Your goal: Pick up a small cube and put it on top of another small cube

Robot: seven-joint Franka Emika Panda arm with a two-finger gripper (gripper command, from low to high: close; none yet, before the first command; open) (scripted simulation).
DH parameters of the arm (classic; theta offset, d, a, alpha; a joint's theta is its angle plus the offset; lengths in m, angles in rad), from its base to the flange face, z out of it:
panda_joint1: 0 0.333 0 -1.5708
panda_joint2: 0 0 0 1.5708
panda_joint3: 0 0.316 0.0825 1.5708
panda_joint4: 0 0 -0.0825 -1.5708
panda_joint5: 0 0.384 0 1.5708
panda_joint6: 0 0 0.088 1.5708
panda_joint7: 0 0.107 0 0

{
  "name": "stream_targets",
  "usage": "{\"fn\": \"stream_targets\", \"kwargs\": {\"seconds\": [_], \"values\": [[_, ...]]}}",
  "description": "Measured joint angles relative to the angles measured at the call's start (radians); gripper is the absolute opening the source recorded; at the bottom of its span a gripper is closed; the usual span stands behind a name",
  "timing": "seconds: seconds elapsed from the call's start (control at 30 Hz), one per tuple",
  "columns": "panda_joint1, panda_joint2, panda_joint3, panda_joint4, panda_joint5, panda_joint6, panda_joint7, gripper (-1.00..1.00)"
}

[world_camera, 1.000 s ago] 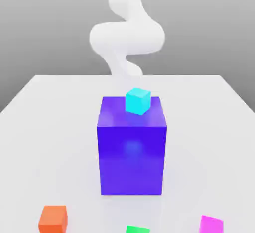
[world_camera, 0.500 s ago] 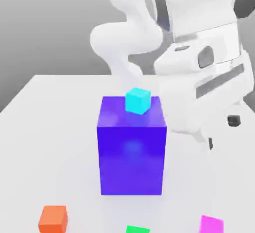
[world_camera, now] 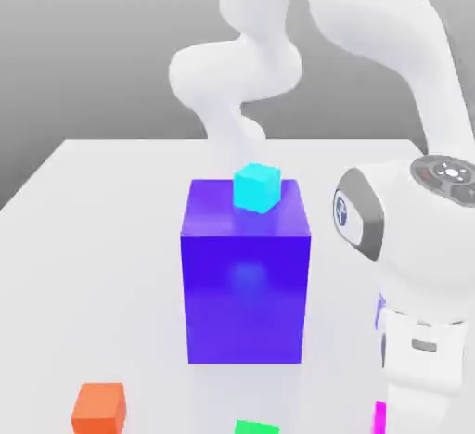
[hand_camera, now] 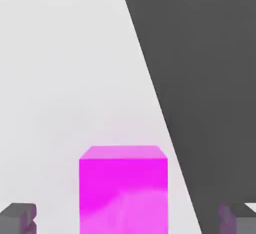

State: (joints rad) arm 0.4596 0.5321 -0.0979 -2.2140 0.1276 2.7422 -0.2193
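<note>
The small cube (hand_camera: 123,188), bright magenta-pink, sits on the white table directly between the two dark fingertips (hand_camera: 17,217) of my gripper (hand_camera: 128,220). The gripper is open, with a gap on each side of the cube and nothing held. In the exterior view, my white hand (world_camera: 422,349) hangs low at the front on the exterior view's right. It covers the small cube except for a magenta sliver (world_camera: 379,415).
A big blue-violet block (world_camera: 246,284) stands mid-table with a cyan cube (world_camera: 256,187) on top. An orange cube (world_camera: 99,408) and a green cube (world_camera: 255,427) lie along the front. The table edge (hand_camera: 165,123) runs close beside the magenta cube.
The arm has swung down on the exterior view's right and lowered its hand over the magenta cube, now covering most of it. The cubes have not moved.
</note>
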Motion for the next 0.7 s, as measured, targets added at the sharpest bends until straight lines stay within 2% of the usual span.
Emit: {"fn": "stream_targets", "kwargs": {"seconds": [0.2, 0.37, 0.6, 0.7], "values": [[-0.003, 0.015, 0.003, 0.003, 0.003, 0.01, -0.002, -1.0], [0.013, -0.123, -0.024, -0.028, -0.026, -0.097, 0.013, -1.0], [-0.169, -0.242, -0.116, -0.045, -0.022, -0.203, -0.275, -1.0], [-0.206, -0.171, -0.104, -0.041, 0.011, -0.137, -0.332, -1.0]]}}
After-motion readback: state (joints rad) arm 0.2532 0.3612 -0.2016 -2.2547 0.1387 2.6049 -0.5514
